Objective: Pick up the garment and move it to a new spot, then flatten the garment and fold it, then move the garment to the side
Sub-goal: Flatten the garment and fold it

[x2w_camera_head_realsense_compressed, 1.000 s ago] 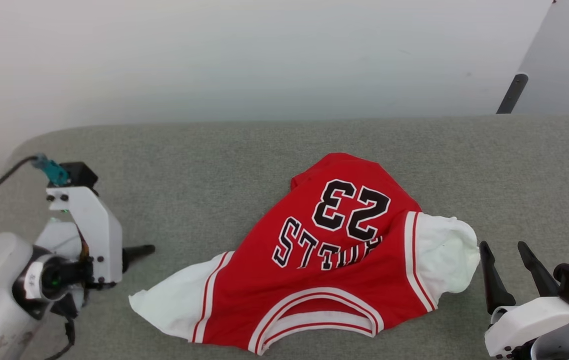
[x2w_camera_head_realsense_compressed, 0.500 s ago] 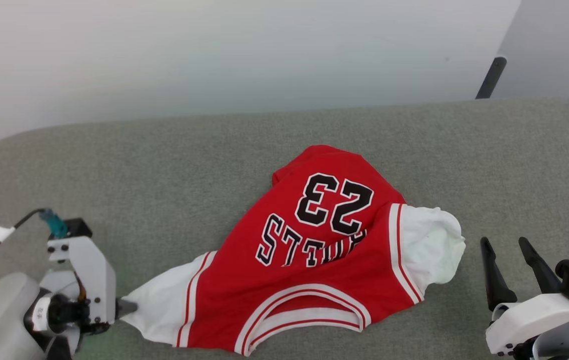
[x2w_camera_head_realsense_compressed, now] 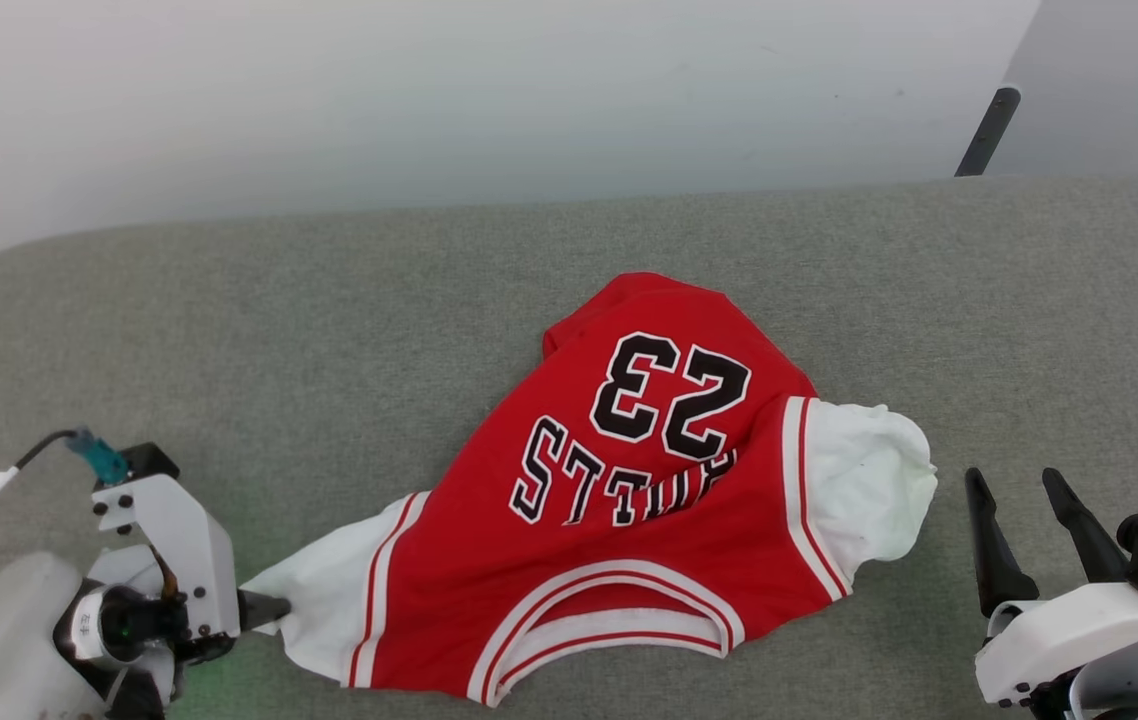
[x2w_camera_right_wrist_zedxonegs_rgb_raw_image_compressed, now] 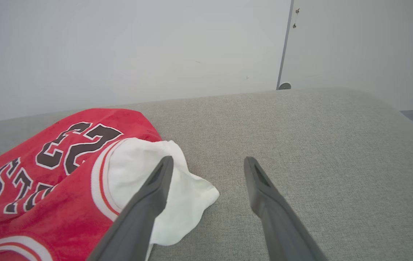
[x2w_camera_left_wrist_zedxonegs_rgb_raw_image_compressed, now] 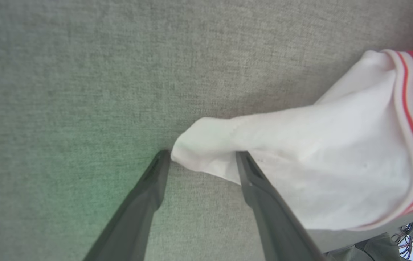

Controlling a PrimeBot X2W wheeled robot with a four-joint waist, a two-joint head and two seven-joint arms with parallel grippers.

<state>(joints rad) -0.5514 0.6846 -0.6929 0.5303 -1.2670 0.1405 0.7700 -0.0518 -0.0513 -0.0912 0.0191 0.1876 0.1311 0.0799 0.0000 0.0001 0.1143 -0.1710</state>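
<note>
The garment (x2w_camera_head_realsense_compressed: 649,500), a red jersey with black white-outlined letters and striped trim, lies crumpled on the grey cloth-covered table (x2w_camera_head_realsense_compressed: 329,330), its white sleeves showing at both ends. My left gripper (x2w_camera_head_realsense_compressed: 269,610) sits at the garment's white left corner. In the left wrist view the left gripper (x2w_camera_left_wrist_zedxonegs_rgb_raw_image_compressed: 203,156) is open, and the tip of the white corner (x2w_camera_left_wrist_zedxonegs_rgb_raw_image_compressed: 206,145) lies between its fingertips. My right gripper (x2w_camera_head_realsense_compressed: 1013,480) stands open just right of the garment's white right end, apart from it. In the right wrist view the right gripper (x2w_camera_right_wrist_zedxonegs_rgb_raw_image_compressed: 208,159) holds nothing beside the garment (x2w_camera_right_wrist_zedxonegs_rgb_raw_image_compressed: 65,174).
A white wall (x2w_camera_head_realsense_compressed: 429,100) rises behind the table's far edge. A dark slanted pole (x2w_camera_head_realsense_compressed: 984,130) stands at the back right. The table's near edge runs close below the garment's left corner (x2w_camera_left_wrist_zedxonegs_rgb_raw_image_compressed: 355,239), with cables beyond it.
My left gripper has come down and across to the garment's white left corner, which now lies between its fingertips. The head camera has shifted. The right gripper has stayed put.
</note>
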